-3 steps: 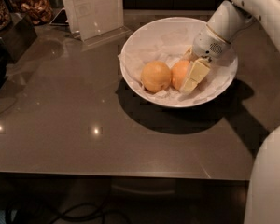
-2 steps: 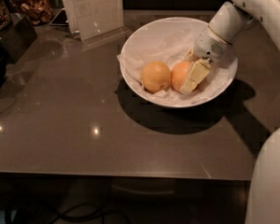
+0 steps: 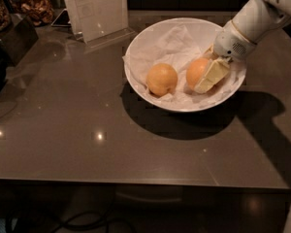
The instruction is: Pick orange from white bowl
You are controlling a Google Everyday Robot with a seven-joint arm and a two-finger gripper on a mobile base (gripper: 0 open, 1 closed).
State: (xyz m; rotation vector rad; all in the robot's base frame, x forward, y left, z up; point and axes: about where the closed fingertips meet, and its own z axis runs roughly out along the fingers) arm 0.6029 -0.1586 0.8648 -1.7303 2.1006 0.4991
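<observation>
The white bowl, lined with crumpled white paper, stands on the dark table right of centre. Two fruits lie in it. The deeper-coloured orange is on the right; a paler yellowish fruit lies to its left. My gripper reaches into the bowl from the upper right. One cream finger lies against the near right side of the orange; the other is hidden behind it. The gripper is shut on the orange, which sits just above the paper.
A clear sign holder stands behind the bowl to the left. A dark box and snack containers are at the far left. The table's front edge runs across the foreground.
The gripper and the orange have shifted slightly right and up together. The paler fruit has stayed in place.
</observation>
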